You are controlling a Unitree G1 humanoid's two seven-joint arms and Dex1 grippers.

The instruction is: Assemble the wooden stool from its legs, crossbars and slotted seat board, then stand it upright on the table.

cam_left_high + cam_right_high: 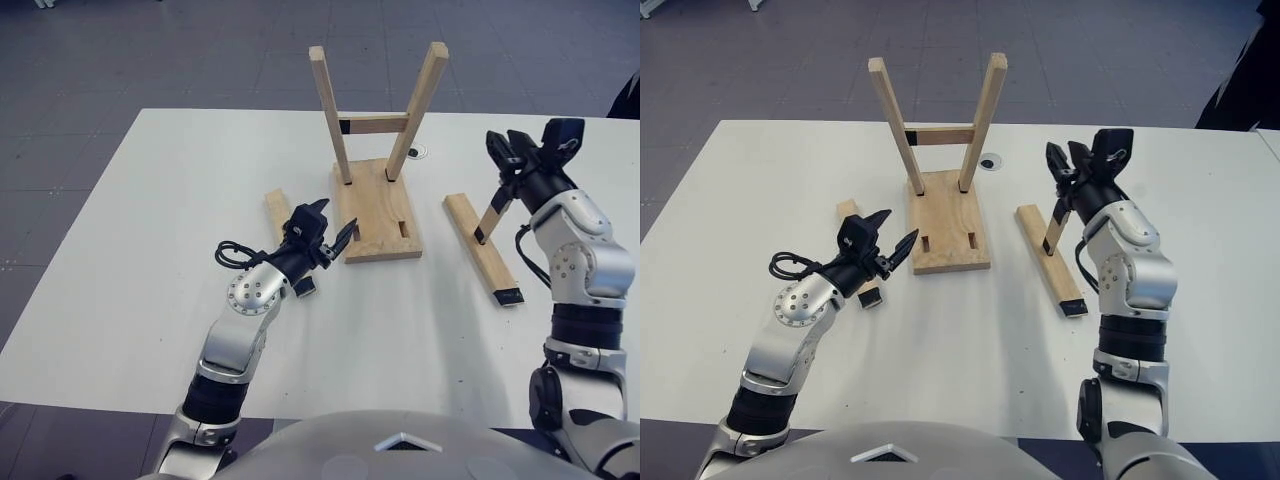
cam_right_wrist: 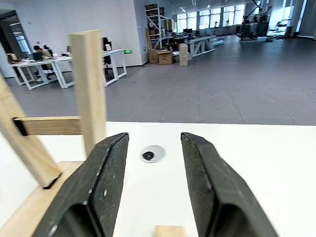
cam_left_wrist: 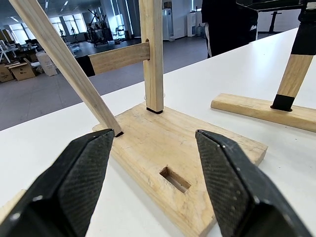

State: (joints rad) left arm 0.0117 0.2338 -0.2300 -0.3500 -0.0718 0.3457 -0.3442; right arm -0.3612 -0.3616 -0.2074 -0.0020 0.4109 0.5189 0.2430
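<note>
The slotted seat board [image 1: 378, 210] lies flat mid-table. Two legs [image 1: 330, 110] [image 1: 420, 105] stand in its far slots, joined by a crossbar [image 1: 375, 124]; its two near slots are empty. My left gripper [image 1: 335, 222] is open just left of the board's near corner, facing it, with nothing between its fingers [image 3: 74, 187]. Beneath that arm lies a loose leg [image 1: 277, 215], partly hidden. To the right lies another leg [image 1: 480, 248] with a short black-tipped crossbar [image 1: 490, 222] rising from it at a slant. My right gripper [image 1: 530, 145] is open above that crossbar's top.
The white table [image 1: 150, 250] ends just behind the standing legs. A round cable grommet [image 1: 418, 152] sits in the tabletop beside the board's far right corner. Grey floor lies beyond.
</note>
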